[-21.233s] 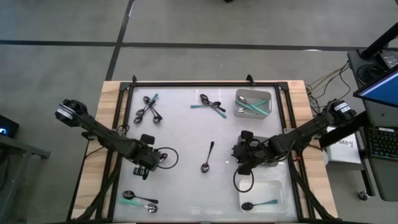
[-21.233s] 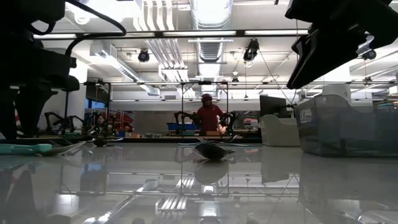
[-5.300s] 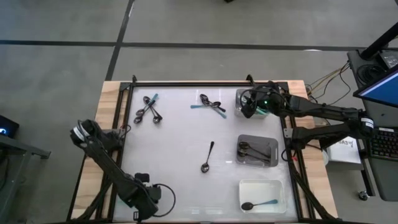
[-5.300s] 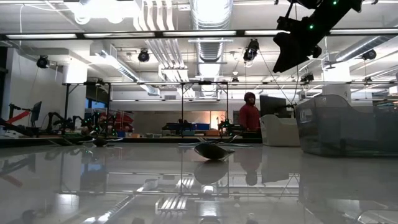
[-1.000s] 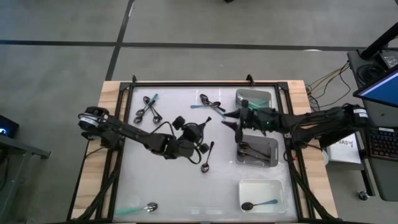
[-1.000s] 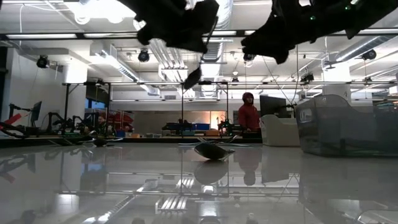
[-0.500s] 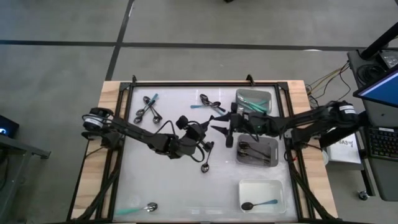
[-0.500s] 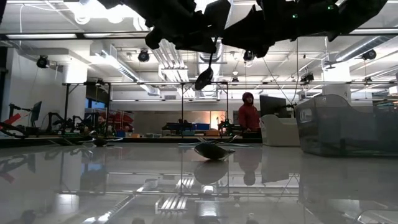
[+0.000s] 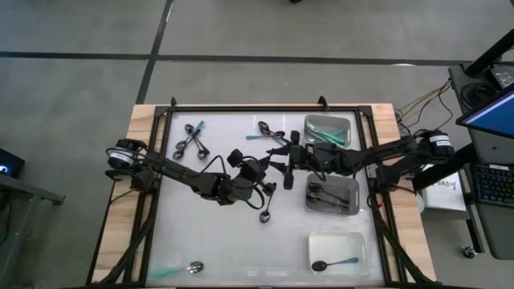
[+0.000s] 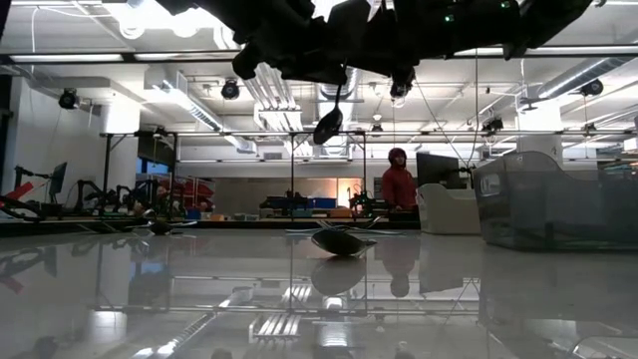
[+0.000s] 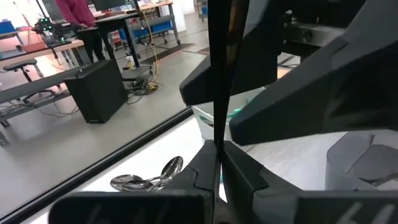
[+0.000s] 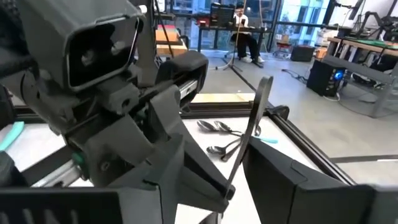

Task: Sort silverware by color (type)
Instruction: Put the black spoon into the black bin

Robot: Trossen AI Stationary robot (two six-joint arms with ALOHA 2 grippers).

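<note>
Here a handover is set up mid-table: the left hand [image 9: 259, 180] is clamped shut on a black spoon [image 10: 327, 126], held clear above the table [image 9: 217, 241]. In the low view the spoon hangs near-vertical, handle up in the fingers, bowl at the bottom. The right hand [image 9: 283, 170] is partly open, nothing held, and sits just beside the left hand on its right. In the right wrist view the spoon's handle [image 12: 249, 134] is seen standing between the right hand's open fingers [image 12: 283, 174], slightly tilted; contact cannot be confirmed.

The key relation: the spoon's long axis runs up-down, so it is crossed by the closing line of the right hand. The free stretch of handle is best taken before the left hand lets go. The likely destination is judged to be the grey tray [image 9: 351, 195] holding black spoons, on the right arm's side. Another black spoon [image 9: 265, 214] lies on the table just below the hands
</note>
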